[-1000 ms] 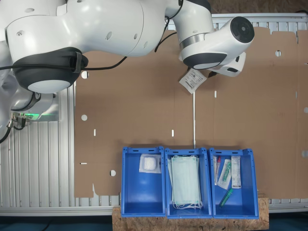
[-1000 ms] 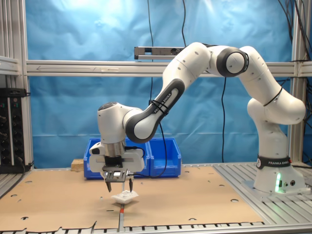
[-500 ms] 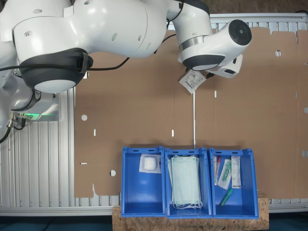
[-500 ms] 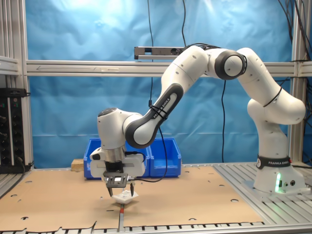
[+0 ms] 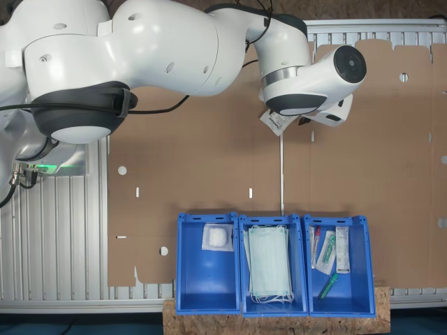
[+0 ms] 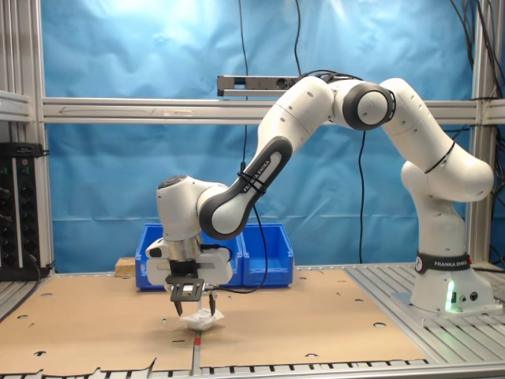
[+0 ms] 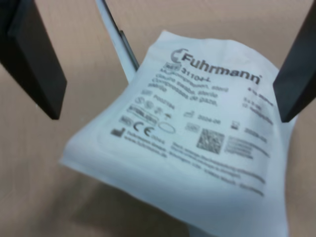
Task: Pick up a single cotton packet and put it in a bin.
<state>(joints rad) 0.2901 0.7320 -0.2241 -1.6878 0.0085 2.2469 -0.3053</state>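
One cotton packet between the tool's parted fingers, print legible in wrist view.

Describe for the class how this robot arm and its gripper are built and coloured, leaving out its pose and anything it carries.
The arm has glossy white rounded shells with dark grey bands at the joints. A thin black cable runs along it, and a green light glows on its base. The gripper has a white body and two flat, black, slab-like fingers.

I see the packet poking out just under the wrist. Three bins sit well apart from it.
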